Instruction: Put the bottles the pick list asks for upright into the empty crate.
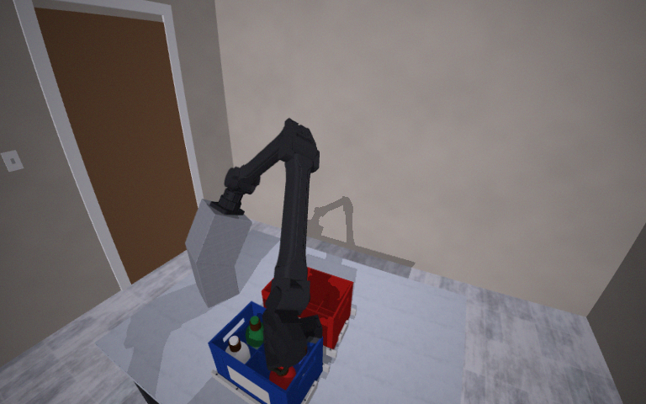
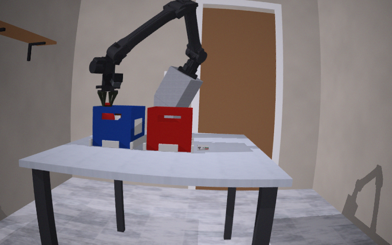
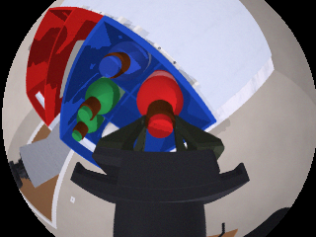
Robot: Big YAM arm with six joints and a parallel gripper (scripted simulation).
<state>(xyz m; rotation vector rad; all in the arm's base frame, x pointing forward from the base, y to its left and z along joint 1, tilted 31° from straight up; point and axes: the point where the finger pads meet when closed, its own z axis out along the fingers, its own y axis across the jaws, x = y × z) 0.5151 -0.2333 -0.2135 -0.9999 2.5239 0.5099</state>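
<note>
We see the gripper (image 2: 107, 99) pointing straight down over the blue crate (image 2: 115, 131), its fingers pinched on the cap of the red-labelled bottle (image 3: 158, 97). That bottle stands upright directly beneath the gripper; in the exterior view its cap shows just above the crate rim and its red label shows through the handle slot. Beside the gripper, in other cells of the same crate, we note a green-labelled bottle (image 1: 255, 332) and a white-labelled bottle (image 1: 237, 348), both upright; the wrist view adds a blue-labelled bottle (image 3: 118, 65) and a second green one (image 3: 83, 126). The red crate (image 2: 169, 128) stands just beside the blue crate, on the side away from the gripper. The pick list (image 2: 202, 147) lies on the table (image 2: 162, 169) beyond the red crate, well apart from the gripper; we cannot read its lines.
</note>
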